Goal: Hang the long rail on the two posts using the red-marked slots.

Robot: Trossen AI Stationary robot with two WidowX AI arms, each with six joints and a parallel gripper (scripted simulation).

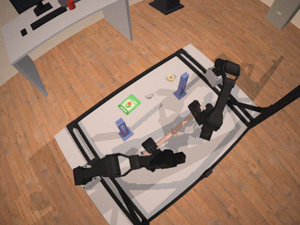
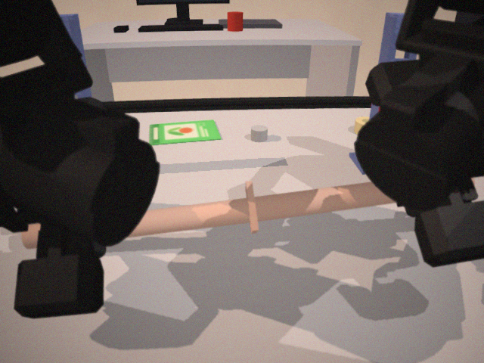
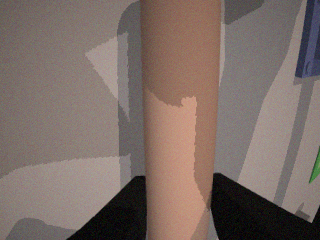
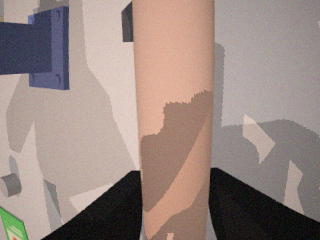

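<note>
Left gripper and right gripper clamp the rail, well apart; it's probably stiff, fairly light, smooth enough to twist, so holds near both ends suit.

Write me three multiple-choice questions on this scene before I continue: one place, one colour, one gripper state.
1. Where is the green packet?
A) On the far desk
B) On the table, between the two posts
C) On the floor

2. What colour are the posts?
A) Blue
B) Yellow
C) Green

3. What state is the left end effector in?
A) Wide open and empty
B) Shut on the red cup
C) Shut on the rail

1: B, the packet lies between the posts' bases.
2: A, both posts look blue.
3: C, the rail runs between the left fingers.
</note>
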